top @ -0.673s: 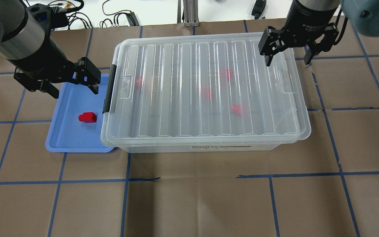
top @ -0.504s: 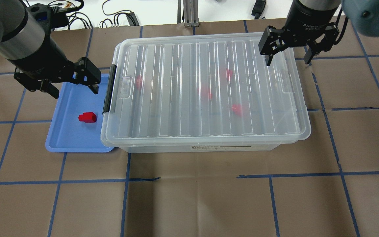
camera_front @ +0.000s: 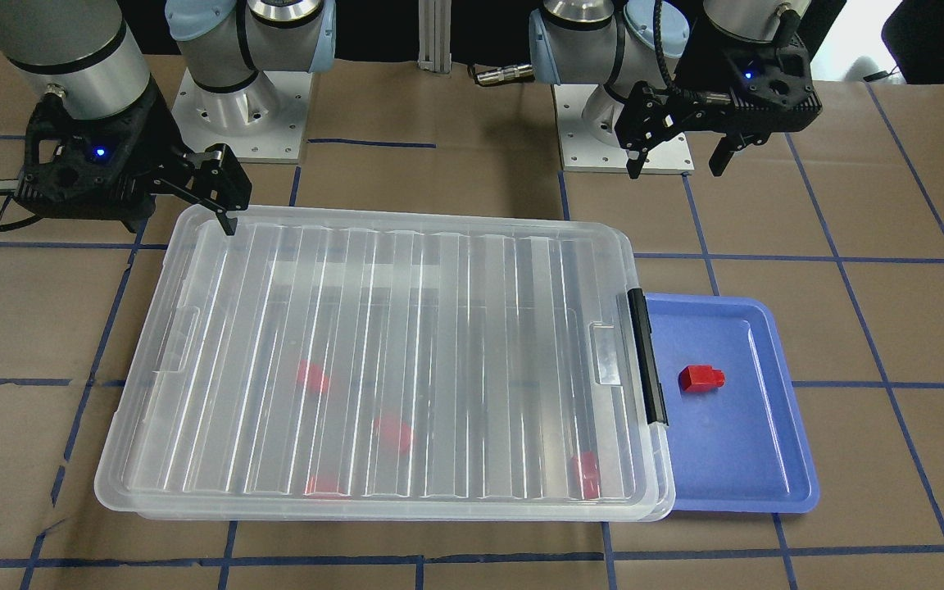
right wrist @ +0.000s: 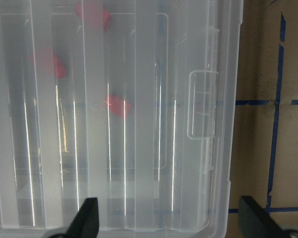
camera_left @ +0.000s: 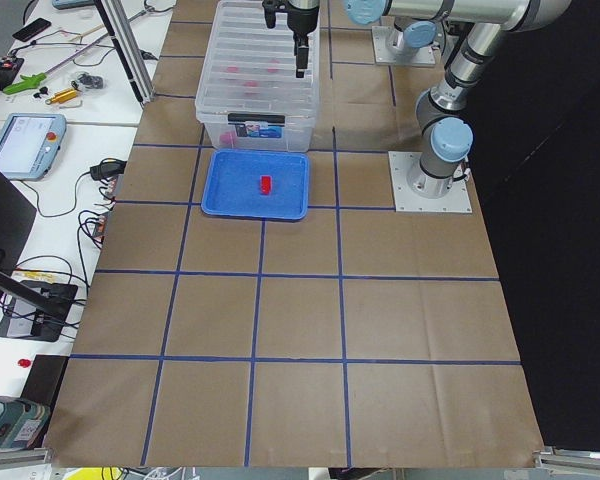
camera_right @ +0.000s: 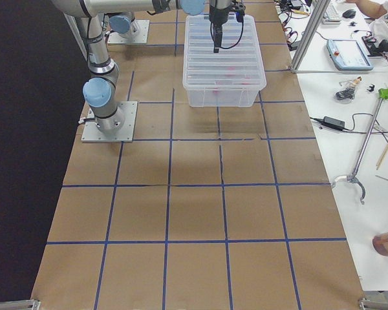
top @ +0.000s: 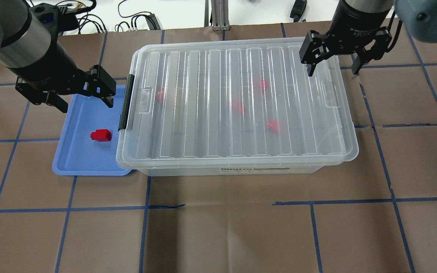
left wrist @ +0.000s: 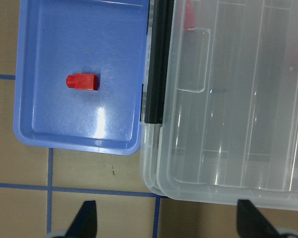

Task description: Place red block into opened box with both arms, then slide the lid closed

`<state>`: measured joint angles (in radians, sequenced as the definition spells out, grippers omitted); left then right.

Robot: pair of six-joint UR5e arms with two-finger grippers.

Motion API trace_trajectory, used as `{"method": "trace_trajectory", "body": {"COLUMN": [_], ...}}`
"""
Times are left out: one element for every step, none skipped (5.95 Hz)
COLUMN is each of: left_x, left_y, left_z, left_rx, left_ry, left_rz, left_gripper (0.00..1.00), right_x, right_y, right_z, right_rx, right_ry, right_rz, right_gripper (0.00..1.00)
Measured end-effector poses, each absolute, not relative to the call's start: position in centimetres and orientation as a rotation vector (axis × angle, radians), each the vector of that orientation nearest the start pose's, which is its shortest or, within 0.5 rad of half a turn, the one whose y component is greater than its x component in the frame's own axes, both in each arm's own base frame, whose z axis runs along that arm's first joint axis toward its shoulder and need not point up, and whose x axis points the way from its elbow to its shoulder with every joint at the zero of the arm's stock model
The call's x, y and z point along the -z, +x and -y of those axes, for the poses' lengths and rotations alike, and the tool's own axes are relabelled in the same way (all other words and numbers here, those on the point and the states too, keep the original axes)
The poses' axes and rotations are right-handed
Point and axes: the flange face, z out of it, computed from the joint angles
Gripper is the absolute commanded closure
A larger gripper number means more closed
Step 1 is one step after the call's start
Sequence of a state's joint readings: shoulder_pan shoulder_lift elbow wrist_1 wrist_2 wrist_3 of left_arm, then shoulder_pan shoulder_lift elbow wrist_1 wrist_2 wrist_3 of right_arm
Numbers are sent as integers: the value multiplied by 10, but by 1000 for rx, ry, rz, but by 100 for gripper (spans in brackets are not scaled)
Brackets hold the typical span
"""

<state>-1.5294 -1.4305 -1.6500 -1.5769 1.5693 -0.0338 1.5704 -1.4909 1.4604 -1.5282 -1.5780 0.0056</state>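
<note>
One red block (top: 101,135) lies alone in the blue tray (top: 66,163), also seen as the red block (left wrist: 82,82) in the left wrist view. The ribbed lid (top: 237,102) lies over the clear box (top: 241,169), covering it. Through the lid show several blurred red blocks (top: 237,107). My left gripper (top: 87,107) hangs open and empty above the tray's far end, beside the box's black clip bar (top: 126,102). My right gripper (top: 332,72) hangs open and empty over the lid's right corner nearest the arm bases, one finger above the lid, one past its edge.
The tray (camera_front: 767,483) touches the box's clip end. Brown paper with blue tape lines covers the table (top: 218,227). Cables (top: 135,22) and a metal post lie beyond the far edge. Both arm bases (camera_front: 234,98) stand behind the box.
My right gripper is still over the lid's corner. The left gripper, the block and the lid have not moved.
</note>
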Motion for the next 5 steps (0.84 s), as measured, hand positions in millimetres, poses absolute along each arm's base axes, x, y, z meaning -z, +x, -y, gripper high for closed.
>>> {"method": "trace_trajectory", "body": {"left_x": [-514, -514, -515, -515, -515], "left_y": [-115, -115, -115, -115, -115], "left_z": [442, 442, 442, 442, 441], "left_rx": [88, 90, 92, 93, 92], "left_ry": [-118, -118, -118, -118, -118], "left_rz": [-3139, -3139, -3139, -3139, -3139], "left_gripper": [2, 2, 2, 2, 2], "right_x": [-488, -466, -436, -407, -382], "right_y": [110, 78, 50, 35, 30], "right_z": [531, 539, 544, 544, 540], "right_rx": [-46, -69, -50, -3, 23], "right_ry": [25, 81, 105, 74, 46], "right_rz": [-3147, -3142, -3141, -3155, -3181], "right_gripper": [0, 0, 0, 0, 0]}}
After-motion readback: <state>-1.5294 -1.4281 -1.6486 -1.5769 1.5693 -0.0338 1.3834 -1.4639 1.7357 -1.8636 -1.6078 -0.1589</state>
